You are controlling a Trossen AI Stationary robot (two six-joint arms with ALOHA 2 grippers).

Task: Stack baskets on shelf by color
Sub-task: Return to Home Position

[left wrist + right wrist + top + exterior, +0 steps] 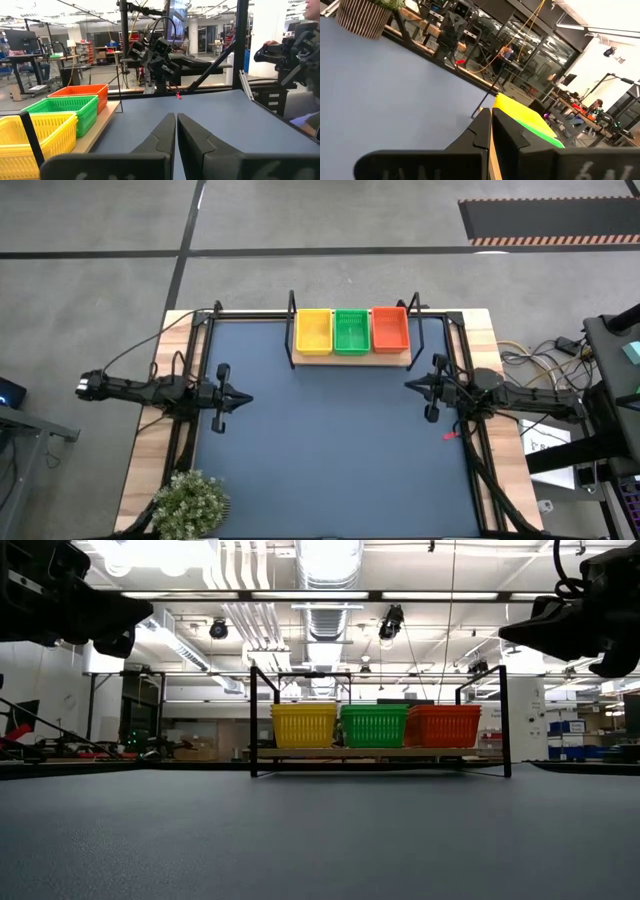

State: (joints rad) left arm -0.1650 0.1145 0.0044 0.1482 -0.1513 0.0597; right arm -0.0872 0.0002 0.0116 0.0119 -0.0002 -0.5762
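Observation:
The baskets stand side by side on the wooden shelf (351, 360) at the table's far edge: yellow (313, 330) on the left, green (351, 330) in the middle, red-orange (390, 328) on the right. The low view shows them resting by their bottoms on the board (375, 752). My left gripper (250, 399) hovers at the table's left side, shut with nothing in it, pointing level toward the right. My right gripper (407, 384) hovers at the right side, shut with nothing in it, pointing toward the left. Both are well clear of the baskets and above the tabletop.
The shelf's black posts (251, 720) stand at its ends. A potted plant (190, 500) sits at the near left corner. A small red object (450, 435) lies near the right arm's base. The blue tabletop (330, 460) lies open between the arms.

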